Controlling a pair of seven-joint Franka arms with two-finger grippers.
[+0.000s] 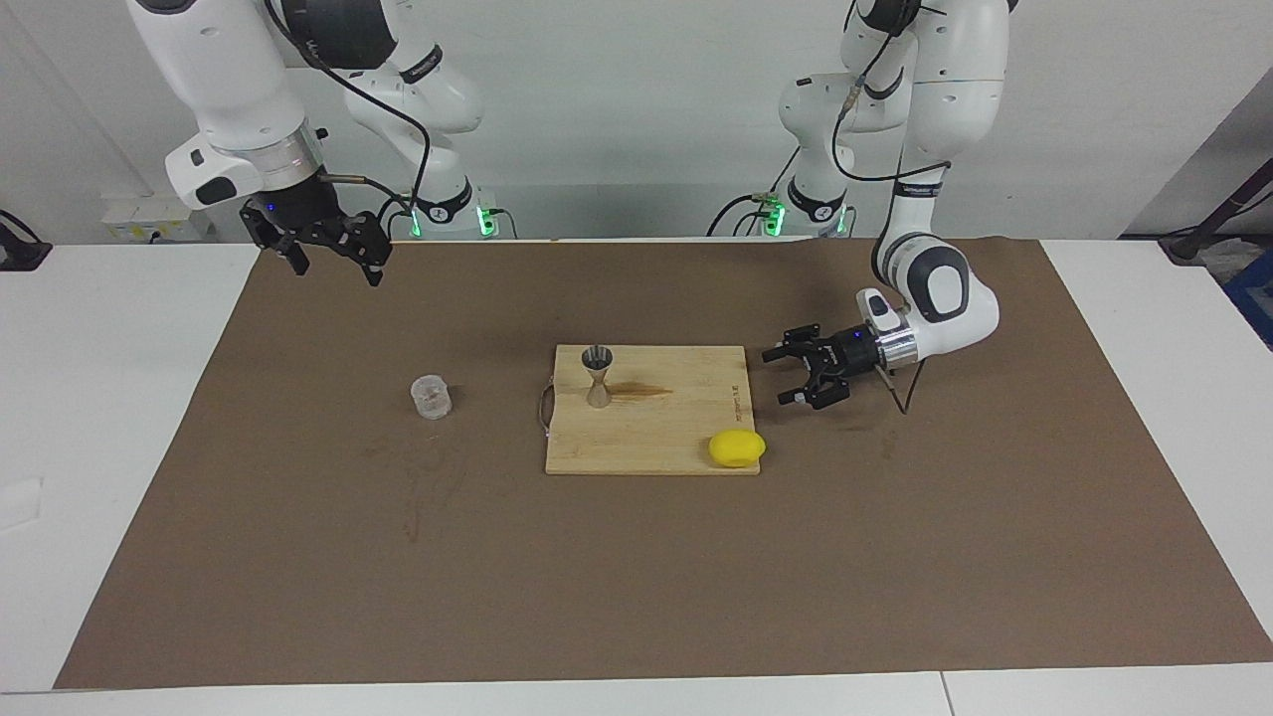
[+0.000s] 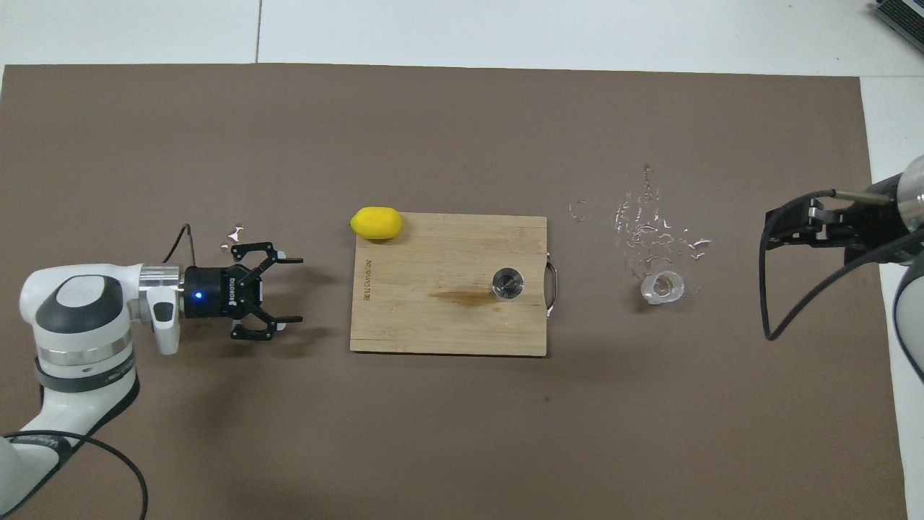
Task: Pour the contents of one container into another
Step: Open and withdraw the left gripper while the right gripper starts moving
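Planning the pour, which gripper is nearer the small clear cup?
Right. The right gripper hangs raised at the mat's robot-side edge near the small clear cup; the left gripper sits past the wooden board.

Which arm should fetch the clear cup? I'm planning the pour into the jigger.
Probably the right. The clear cup stands on the mat toward the right arm's end, with the right pincer raised on that side. The left pincer, open, sits low past the wooden board holding the jigger.
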